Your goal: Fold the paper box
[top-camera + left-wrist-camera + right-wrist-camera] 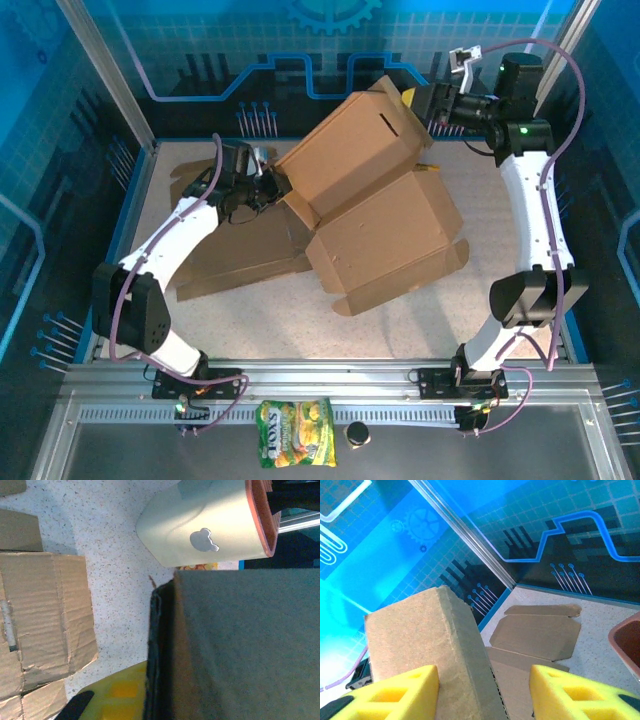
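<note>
The right claw point(482, 695) stood wide around the top corner of the brown cardboard box point(385, 240), probably to steady it; the left claw point(262, 186) gripped the edge of the box.

White arm links point(540, 215), black joints point(525, 295), purple cables point(583, 100), yellow fingers point(395, 695) on right pincer point(482, 680)
</note>
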You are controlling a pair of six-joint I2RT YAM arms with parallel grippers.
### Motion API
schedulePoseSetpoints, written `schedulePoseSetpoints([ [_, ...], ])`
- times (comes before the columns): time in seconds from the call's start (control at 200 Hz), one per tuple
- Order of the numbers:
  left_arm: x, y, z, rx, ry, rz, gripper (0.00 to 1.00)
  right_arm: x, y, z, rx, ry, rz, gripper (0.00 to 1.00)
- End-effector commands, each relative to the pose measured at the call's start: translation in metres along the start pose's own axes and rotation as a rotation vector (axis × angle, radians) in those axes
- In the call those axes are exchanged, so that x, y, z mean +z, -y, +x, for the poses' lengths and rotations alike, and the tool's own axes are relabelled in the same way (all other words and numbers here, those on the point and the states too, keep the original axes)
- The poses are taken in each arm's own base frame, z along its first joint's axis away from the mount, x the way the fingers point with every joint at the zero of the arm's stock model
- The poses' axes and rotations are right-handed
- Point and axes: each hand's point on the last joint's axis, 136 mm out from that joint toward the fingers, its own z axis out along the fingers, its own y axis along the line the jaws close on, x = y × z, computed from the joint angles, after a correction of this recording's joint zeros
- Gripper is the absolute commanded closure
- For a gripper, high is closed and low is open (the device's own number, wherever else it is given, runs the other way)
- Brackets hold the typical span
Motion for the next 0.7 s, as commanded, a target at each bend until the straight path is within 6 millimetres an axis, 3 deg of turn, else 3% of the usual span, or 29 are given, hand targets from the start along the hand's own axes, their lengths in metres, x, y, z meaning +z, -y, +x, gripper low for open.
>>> schedulePoseSetpoints([
  [0.0,-0.004,0.013,-0.007,0.026,-0.007,0.039,1.0,-0.003,-0.024,0.009,-0.061,-0.021,-0.026,0.48],
  [0.52,-0.003,0.012,-0.008,0.026,-0.01,0.026,1.0,0.011,-0.028,0.033,-0.204,-0.109,0.124,0.44],
  [0.695,-0.004,0.013,-0.008,0.025,-0.009,0.023,1.0,0.017,-0.02,0.045,-0.3,-0.159,0.266,0.44],
])
